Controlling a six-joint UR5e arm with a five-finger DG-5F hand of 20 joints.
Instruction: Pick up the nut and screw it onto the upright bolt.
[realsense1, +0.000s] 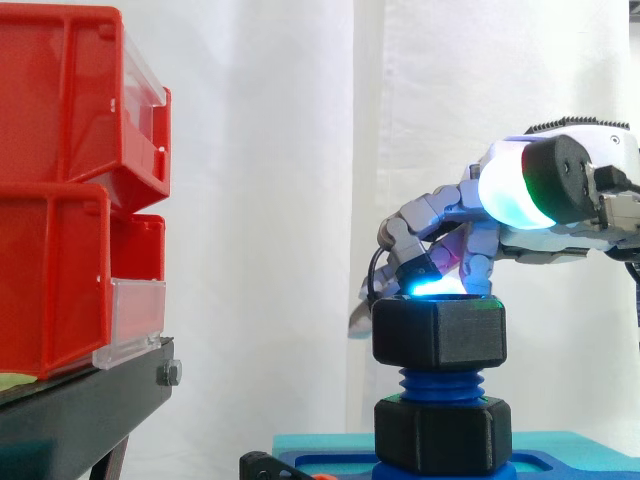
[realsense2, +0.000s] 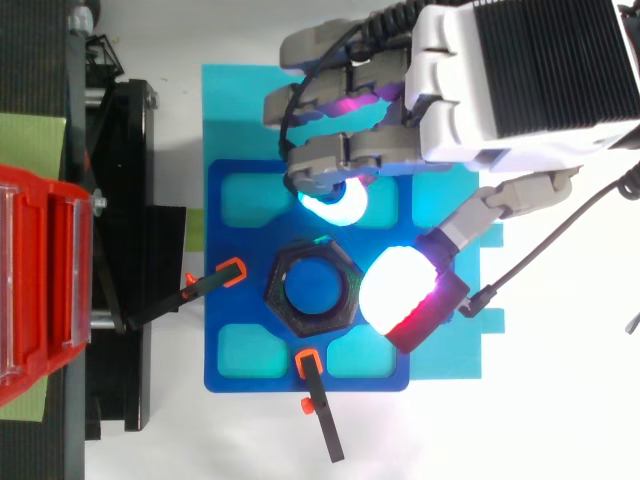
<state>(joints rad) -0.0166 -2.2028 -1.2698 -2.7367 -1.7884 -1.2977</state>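
Note:
A black hexagonal nut (realsense1: 438, 333) (realsense2: 283, 301) sits on the top of the upright blue bolt (realsense1: 440, 384) (realsense2: 315, 288), with bare thread showing below it. A second black nut (realsense1: 442, 432) rests at the bolt's foot. My hand (realsense1: 560, 190) (realsense2: 500, 80) hovers just over the upper nut, reaching in from the right. One cyan-glowing fingertip (realsense1: 435, 288) (realsense2: 335, 205) hangs at the nut's top rim on its far side. The white-and-red thumb pad (realsense2: 400, 290) lies beside the nut's right edge and higher than it. Nothing is pinched; the fingers are curled.
The bolt stands on a blue baseplate (realsense2: 225, 330) over a cyan mat (realsense2: 225, 100). Two black clamps with orange tips (realsense2: 232, 270) (realsense2: 308, 362) hold the plate. Red bins (realsense1: 60, 200) (realsense2: 40, 280) on a black stand (realsense1: 80, 410) rise at the left.

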